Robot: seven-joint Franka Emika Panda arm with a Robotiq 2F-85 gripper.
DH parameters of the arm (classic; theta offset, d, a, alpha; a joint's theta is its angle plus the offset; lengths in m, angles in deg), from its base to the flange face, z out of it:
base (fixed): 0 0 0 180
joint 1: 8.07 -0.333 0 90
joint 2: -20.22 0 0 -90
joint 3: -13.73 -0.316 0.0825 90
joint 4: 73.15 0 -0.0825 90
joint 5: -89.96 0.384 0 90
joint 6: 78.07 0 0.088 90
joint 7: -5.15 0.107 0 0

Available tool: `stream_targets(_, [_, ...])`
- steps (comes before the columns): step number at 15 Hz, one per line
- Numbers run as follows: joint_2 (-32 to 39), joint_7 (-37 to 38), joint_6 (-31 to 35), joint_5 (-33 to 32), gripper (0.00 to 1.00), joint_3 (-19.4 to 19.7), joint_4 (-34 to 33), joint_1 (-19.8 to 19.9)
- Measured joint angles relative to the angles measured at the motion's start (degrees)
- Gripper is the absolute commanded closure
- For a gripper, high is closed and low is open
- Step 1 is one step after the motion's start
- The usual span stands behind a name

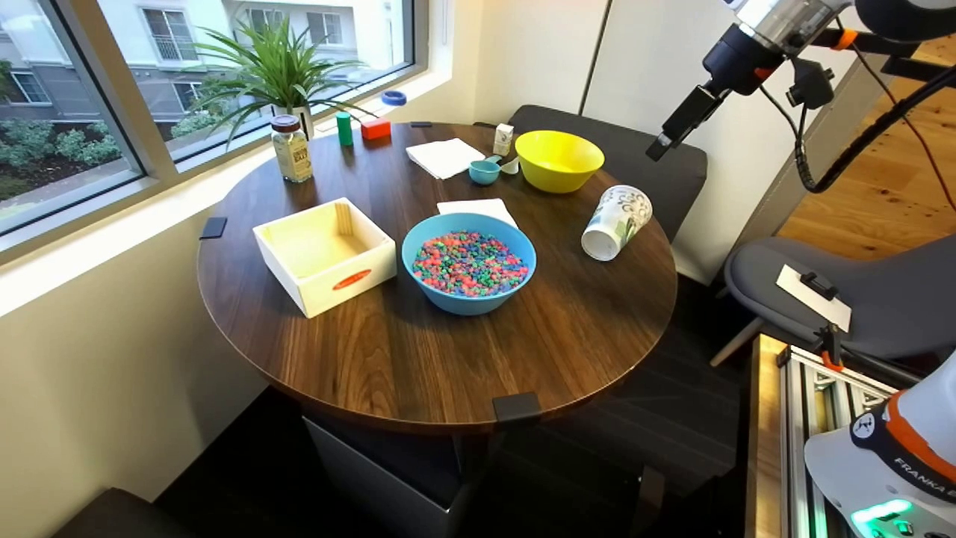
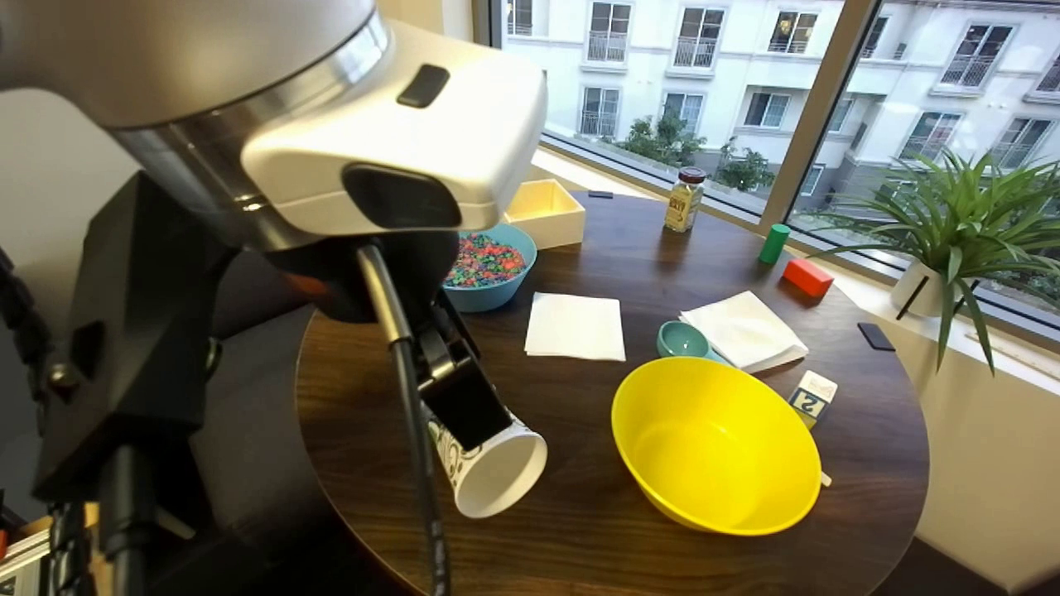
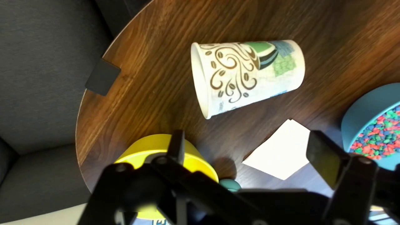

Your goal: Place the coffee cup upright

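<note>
Gripper [image 3: 247, 150] hung above round wood table [image 1: 448, 359], fingers [image 3: 323, 159] spread w/ a wide gap btwn. Coffee cup [image 3: 250, 76] lay on its side on the table, lower than gripper, just ahead of fingertips in wrist view & apart from them; mouth turned away from blue bowl [image 3: 364, 106]. In an exterior view gripper hid part of cup.

Crowding the near side: yellow bowl [image 3: 156, 141] past one finger, partly blocked by it & gripper body in wrist view; white napkin [image 3: 279, 153] below the finger gap; blue bowl w/ coloured bits [image 3: 381, 137] past the other finger. Dark grey chair [image 1: 676, 190] at table edge, gripper's side.

Farther out, nr yellow bowl: teal measuring scoop [image 2: 681, 341], napkin stack [image 2: 741, 331], block marked 2 [image 2: 810, 401].

Farthest from gripper: open wooden box [image 1: 321, 295] just beside blue bowl (can't tell if touching), labelled jar [image 1: 293, 157], green cylinder [image 1: 344, 128], red block [image 1: 376, 129], potted plant [image 1: 287, 71] beyond.
</note>
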Motion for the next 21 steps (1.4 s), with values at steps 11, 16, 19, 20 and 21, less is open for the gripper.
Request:
stream_targets(11, [4.9, -11.0, 0.0, 16.5, 0.0, 7.6, -1.2, -1.1])
stream_targets(16, [8.9, -16.8, -1.2, 25.5, 0.0, 9.7, -2.3, -2.1])
stream_targets(19, [11.7, -18.2, -3.3, 28.1, 0.0, 10.0, -3.2, -2.0])
stream_targets(20, [12.7, -18.3, -3.9, 28.5, 0.0, 10.0, -3.6, -2.0])
stream_targets(21, [13.7, -18.5, -4.3, 29.0, 0.0, 9.9, -3.9, -1.9])
